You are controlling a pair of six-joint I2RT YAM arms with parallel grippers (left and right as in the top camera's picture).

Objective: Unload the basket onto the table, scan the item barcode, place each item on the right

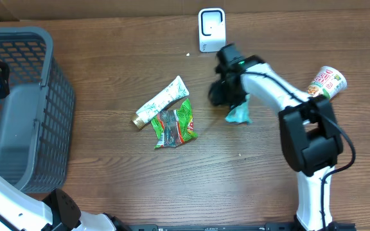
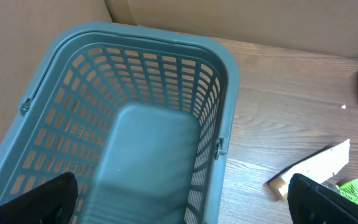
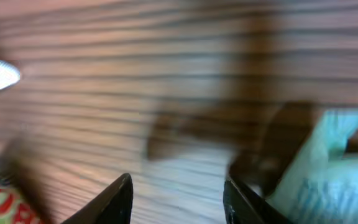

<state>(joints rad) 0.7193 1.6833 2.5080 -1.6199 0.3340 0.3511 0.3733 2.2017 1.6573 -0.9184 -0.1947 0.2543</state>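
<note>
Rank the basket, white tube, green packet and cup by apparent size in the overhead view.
1. basket
2. white tube and green packet, too alike to rank
3. cup, smallest

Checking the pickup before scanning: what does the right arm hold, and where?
Nothing visibly: bare wooden table shows between the fingers of the right gripper; the pale teal packet lies outside one finger.
</note>
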